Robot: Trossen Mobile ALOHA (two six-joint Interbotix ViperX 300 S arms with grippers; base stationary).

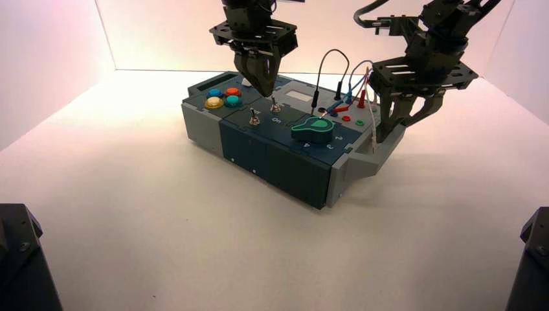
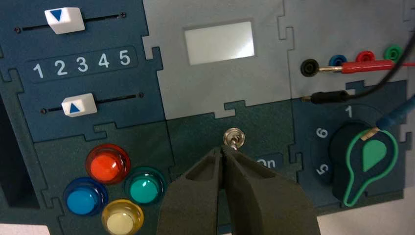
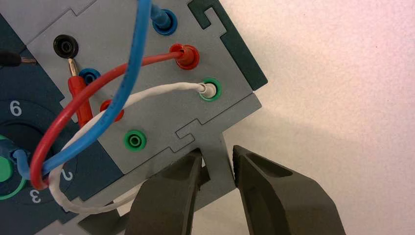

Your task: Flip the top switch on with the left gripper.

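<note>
Your left hand, closed, is at the switch; flipping likely remains. Your right hand stands parted at the handle.

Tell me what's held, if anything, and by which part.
The left gripper holds nothing, shut at the "On" toggle. The right gripper's parted fingers stand at the box's grey handle; a grip cannot be told.

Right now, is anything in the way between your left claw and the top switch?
Nothing visible stands in the way. The left gripper is closed, with its fingertips right at the silver top switch by the "On" label. The black wire plug lies off to one side, not between them.
</note>
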